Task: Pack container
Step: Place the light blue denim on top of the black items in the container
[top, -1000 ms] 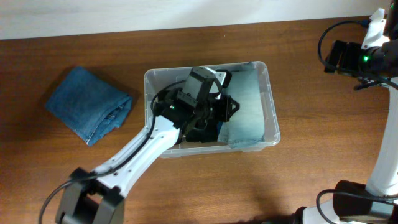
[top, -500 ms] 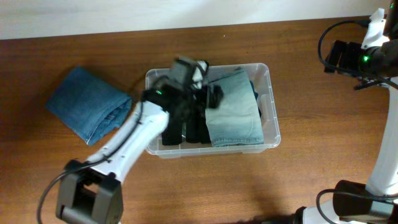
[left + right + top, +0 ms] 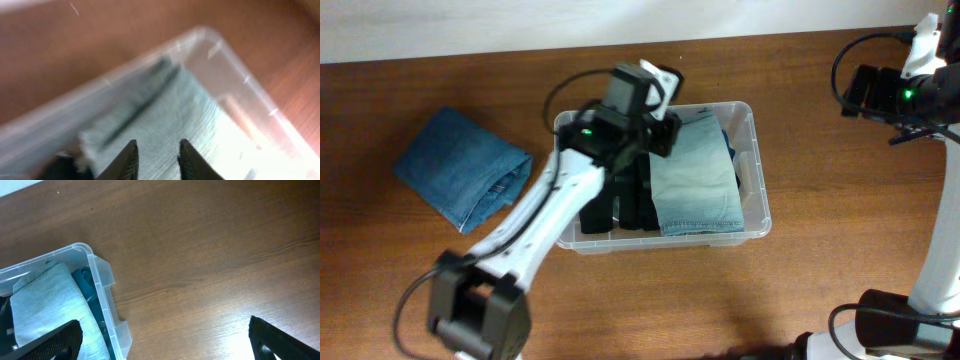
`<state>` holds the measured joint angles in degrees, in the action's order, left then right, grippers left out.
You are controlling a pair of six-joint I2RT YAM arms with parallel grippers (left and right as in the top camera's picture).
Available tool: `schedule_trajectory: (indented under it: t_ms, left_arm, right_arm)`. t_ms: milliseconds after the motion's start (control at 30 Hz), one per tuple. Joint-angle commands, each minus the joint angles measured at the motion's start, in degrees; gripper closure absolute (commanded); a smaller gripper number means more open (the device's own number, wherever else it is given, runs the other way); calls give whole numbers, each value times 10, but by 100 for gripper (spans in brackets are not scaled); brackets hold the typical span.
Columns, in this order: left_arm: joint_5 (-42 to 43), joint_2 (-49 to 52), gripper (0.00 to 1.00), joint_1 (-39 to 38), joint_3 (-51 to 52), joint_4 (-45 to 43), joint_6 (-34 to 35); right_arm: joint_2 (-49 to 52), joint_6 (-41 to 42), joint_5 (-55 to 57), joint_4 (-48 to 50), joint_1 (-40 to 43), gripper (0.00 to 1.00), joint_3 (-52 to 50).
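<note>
The clear container stands mid-table. A folded light blue-grey garment lies in its right half and dark clothes fill its left half. My left gripper hovers over the tub's far side, above the light garment. Its fingers are apart with nothing between them. The tub's rim shows blurred in the left wrist view. My right gripper is raised at the far right, with its fingers wide open and empty over bare wood. The container corner is to its left.
A folded blue denim garment lies on the table to the left of the tub. The left arm reaches across the tub's left side. The table's far edge meets a white wall.
My left gripper has risen out of the tub and moved toward its far rim. The light garment, spread under it before, now lies folded and released in the right half.
</note>
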<state>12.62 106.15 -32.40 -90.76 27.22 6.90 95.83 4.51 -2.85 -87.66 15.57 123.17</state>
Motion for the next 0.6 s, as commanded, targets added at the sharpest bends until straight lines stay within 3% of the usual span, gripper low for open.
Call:
schedule_trajectory:
  t_ms: [0,233,400,467,567]
  left_arm:
    - [17,87,75,-28,0,9,-5]
    - [40,149,73,-52,-2,18,-35]
    - [-34,95,51,-21,-42,101,-52]
    - [-68,59,35,2,-63,151,-52]
    - [-99,-8,25,57,-84,212,-52]
  right_arm:
    - [3,4,-6,0,2,1,4]
    - [3,4,-11,0,2,1,4]
    - [3,3,-12,0,2,1,4]
    - [3,3,-12,0,2,2,4]
    - [3,3,-12,0,2,1,4]
